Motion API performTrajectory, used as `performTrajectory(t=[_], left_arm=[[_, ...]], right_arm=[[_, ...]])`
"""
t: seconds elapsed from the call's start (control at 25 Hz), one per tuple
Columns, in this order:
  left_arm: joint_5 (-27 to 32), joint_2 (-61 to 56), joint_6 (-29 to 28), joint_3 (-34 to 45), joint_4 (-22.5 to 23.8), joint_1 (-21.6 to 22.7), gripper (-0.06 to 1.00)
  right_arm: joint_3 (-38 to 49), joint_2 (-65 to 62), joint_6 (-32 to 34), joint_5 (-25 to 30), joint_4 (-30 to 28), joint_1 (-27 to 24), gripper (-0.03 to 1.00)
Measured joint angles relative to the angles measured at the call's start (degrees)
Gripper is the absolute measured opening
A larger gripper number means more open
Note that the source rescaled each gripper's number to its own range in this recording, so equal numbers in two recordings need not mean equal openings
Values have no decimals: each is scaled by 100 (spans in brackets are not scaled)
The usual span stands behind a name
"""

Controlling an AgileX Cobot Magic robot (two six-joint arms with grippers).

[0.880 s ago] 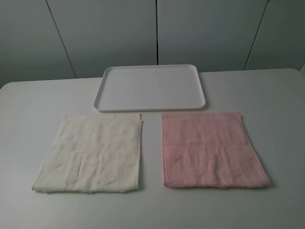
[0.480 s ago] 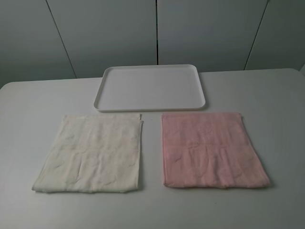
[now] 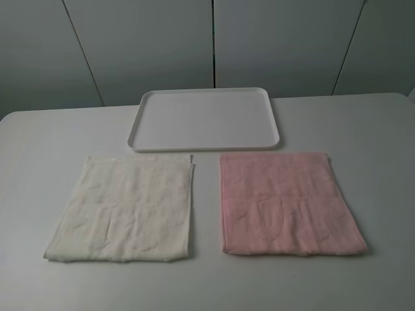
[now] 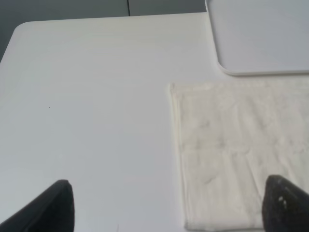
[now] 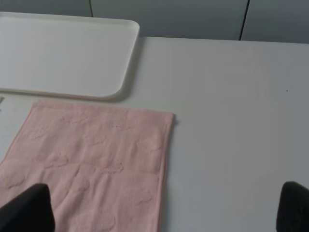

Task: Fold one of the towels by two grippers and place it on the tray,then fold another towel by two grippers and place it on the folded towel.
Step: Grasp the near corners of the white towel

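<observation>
- The left gripper (image 4: 171, 210) has its fingers spread wide and empty, above the outer edge of the cream towel (image 3: 123, 207). The right gripper (image 5: 161, 208) is likewise spread and empty, above the outer edge of the pink towel (image 3: 288, 202).
- Both towels lie flat and unfolded, side by side on the table (image 3: 389, 162), unmoved over the last second.
- The tray (image 3: 207, 120) lies bare just beyond the towels' far edges.
- Nothing has changed, so folding has not begun and the first grasp is still pending.
</observation>
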Motion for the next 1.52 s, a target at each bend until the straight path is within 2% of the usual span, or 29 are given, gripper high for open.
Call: performTrajectory(t=[0.92, 1.04, 1.16, 1.28, 1.4, 1.52], left_arm=[[0, 0, 0, 0, 0, 0, 100], [55, 1, 110, -29, 0, 0, 100], [216, 336, 487, -290, 0, 0, 100], [71, 1012, 990, -580, 12, 0, 100], [-233, 1905, 1660, -877, 170, 0, 100], [-298, 2964, 2500, -1158, 550, 0, 100]], right_arm=[[0, 0, 0, 0, 0, 0, 100], [0, 0, 196, 0, 0, 0, 100], [0, 0, 459, 14, -176, 0, 100], [-139, 181, 378, 74, -345, 0, 100], [-476, 848, 4, 52, -215, 0, 100], [-835, 1762, -750, -91, 241, 0, 100]])
